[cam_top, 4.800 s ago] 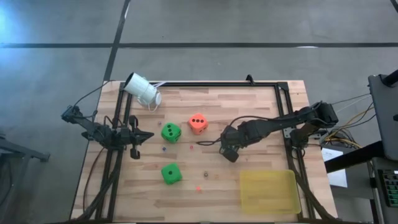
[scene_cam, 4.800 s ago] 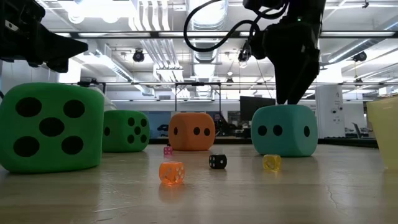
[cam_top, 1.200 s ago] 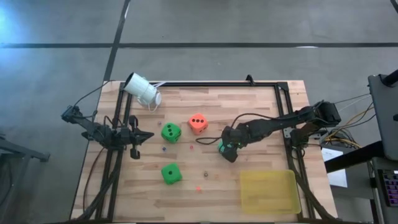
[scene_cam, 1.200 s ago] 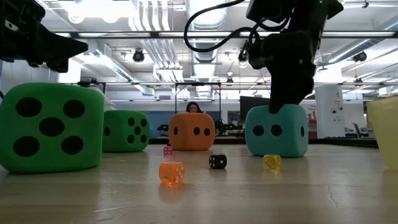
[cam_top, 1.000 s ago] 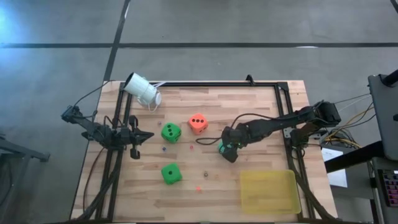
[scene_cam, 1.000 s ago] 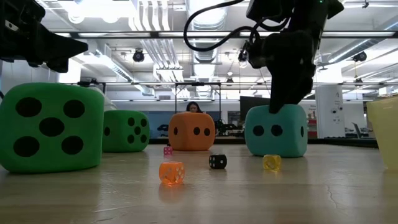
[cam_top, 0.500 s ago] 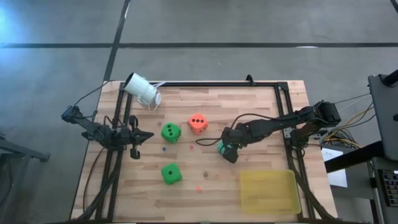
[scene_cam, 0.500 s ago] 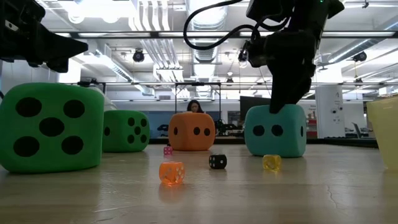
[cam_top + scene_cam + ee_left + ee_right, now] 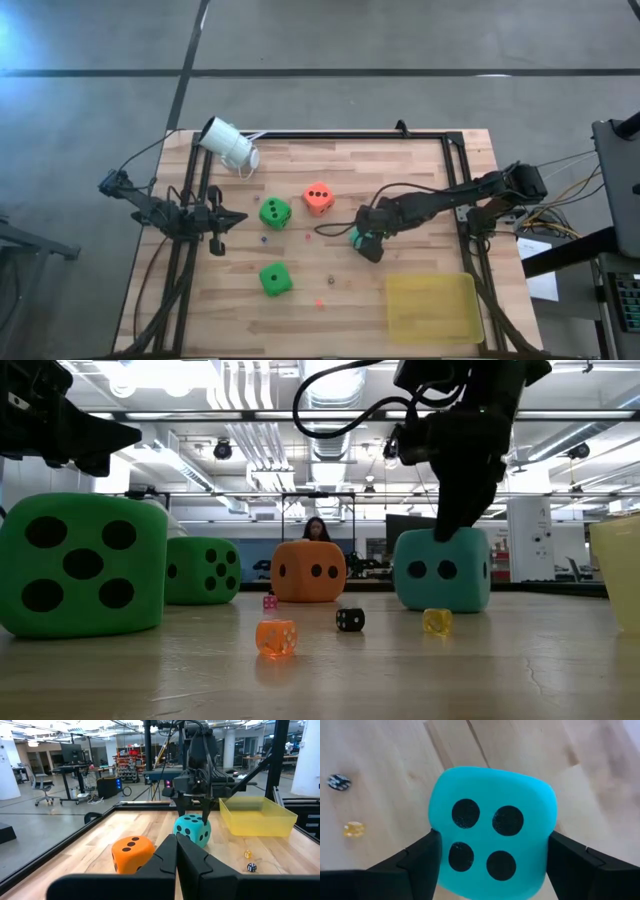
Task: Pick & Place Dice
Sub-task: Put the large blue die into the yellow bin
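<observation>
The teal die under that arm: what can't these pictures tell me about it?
- High view: the right gripper covers most of the teal die.
- Low view: no gap visible beneath it, so lifted or resting is unclear.
- Right wrist view: only its four-pip face shows.

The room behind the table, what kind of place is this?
Probably a robotics lab or open workshop: exposed ceiling ducts overhead, desks with monitors and an office chair on a bare concrete floor.
</observation>
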